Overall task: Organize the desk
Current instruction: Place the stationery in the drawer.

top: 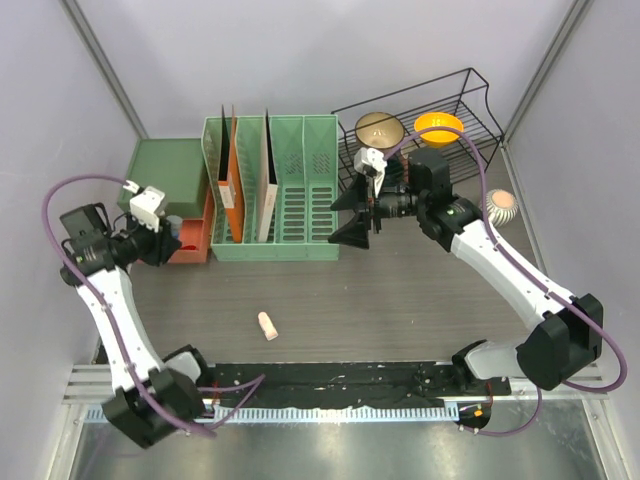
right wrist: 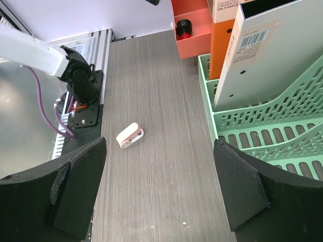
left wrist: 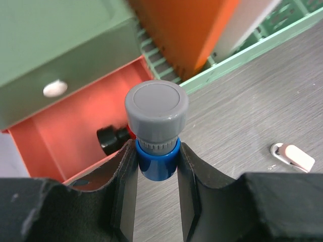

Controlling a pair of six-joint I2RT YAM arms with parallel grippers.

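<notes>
Left claw [left wrist: 156, 169] grips a grey-capped blue tube [left wrist: 156, 113] at frame centre.
Red drawer [left wrist: 50, 136] sits at left; right claw [right wrist: 159, 189] gapes wide above the bench [right wrist: 151, 75].

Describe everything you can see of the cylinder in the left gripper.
The cylinder looks plastic: a flat round grey cap, a ridged band under it, then a blue body. The left gripper pinches the blue part between both fingers, cap toward the wrist camera. It hangs beside the open red drawer; its lower end is hidden.
</notes>
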